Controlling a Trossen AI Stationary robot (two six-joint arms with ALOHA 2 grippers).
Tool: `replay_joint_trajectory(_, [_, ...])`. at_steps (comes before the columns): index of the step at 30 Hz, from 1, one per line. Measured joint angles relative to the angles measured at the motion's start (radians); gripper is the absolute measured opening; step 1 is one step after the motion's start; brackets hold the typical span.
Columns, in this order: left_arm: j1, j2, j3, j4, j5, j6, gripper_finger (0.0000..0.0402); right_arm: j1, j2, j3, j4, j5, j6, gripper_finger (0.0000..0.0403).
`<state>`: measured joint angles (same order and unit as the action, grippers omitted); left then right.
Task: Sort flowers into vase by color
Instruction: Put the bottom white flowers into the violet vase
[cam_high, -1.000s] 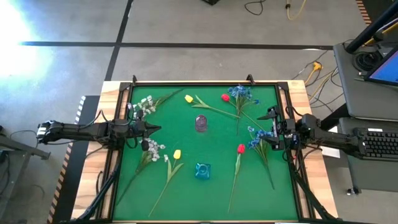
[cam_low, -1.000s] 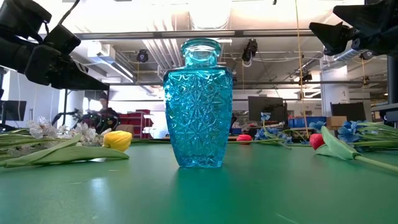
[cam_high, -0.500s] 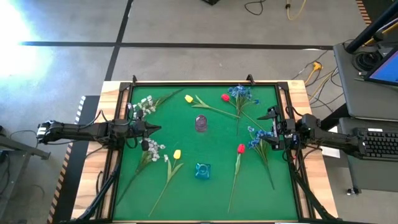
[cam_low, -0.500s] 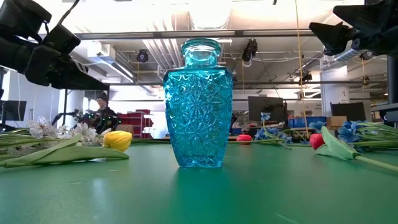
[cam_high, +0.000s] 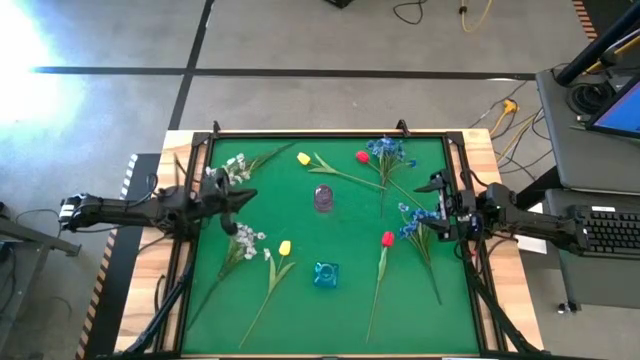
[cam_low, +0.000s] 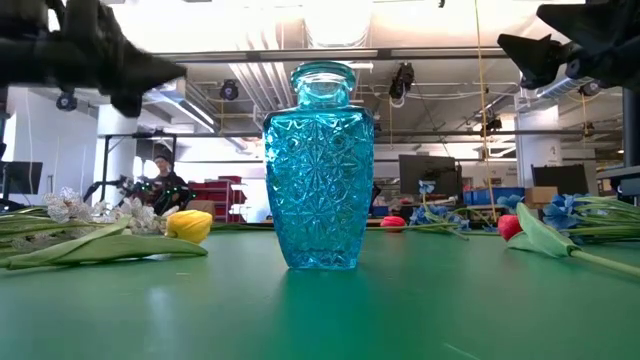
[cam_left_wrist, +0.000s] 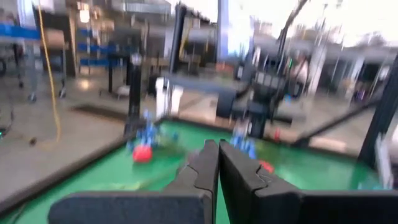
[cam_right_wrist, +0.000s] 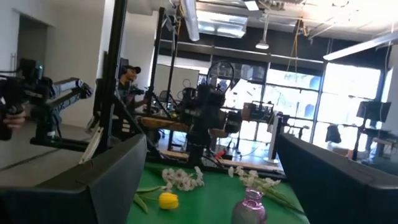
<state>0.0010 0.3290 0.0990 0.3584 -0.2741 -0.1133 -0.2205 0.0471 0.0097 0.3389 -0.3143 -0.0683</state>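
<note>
Green mat (cam_high: 340, 300) on a wood-framed table, workshop behind. The teal vase (cam_high: 326, 274) stands near the mat's front edge, empty; the purple vase (cam_high: 323, 198) sits behind it toward the middle, also empty. All flowers lie flat around the teal vase: white sprays (cam_high: 243, 240) and a yellow tulip (cam_high: 285, 247) to its left, a red tulip (cam_high: 387, 239) and blue blooms (cam_high: 412, 222) to its right, more by the far edge. My left gripper (cam_high: 240, 197), fingers pressed together and empty, has just swung from pointing straight in to angling toward the far white spray (cam_high: 231, 168). I read that as starting the first pick; nothing is sorted yet. My right gripper (cam_high: 436, 205) is unchanged, spread wide, waiting by the blue blooms.
</note>
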Motion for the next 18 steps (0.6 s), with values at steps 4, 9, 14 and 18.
replay_joint_trajectory(4, [0.0, 0.0, 0.0, 0.112, 0.0, -0.001, 0.0, 0.0, 0.0, 0.0, 0.002, 0.0, 0.041, 0.0354])
replay_joint_trajectory(9, [0.0, 0.003, 0.0, 0.167, 0.0, -0.001, 0.0, 0.0, 0.0, 0.0, 0.003, 0.0, 0.023, 0.0354])
replay_joint_trajectory(14, [0.0, 0.018, 0.0, 0.209, -0.005, -0.001, 0.0, 0.0, 0.0, 0.0, 0.003, 0.0, 0.016, 0.0354])
replay_joint_trajectory(18, [0.0, 0.044, 0.0, 0.244, -0.005, -0.001, 0.0, 0.0, 0.0, 0.0, 0.003, 0.0, 0.016, 0.0354])
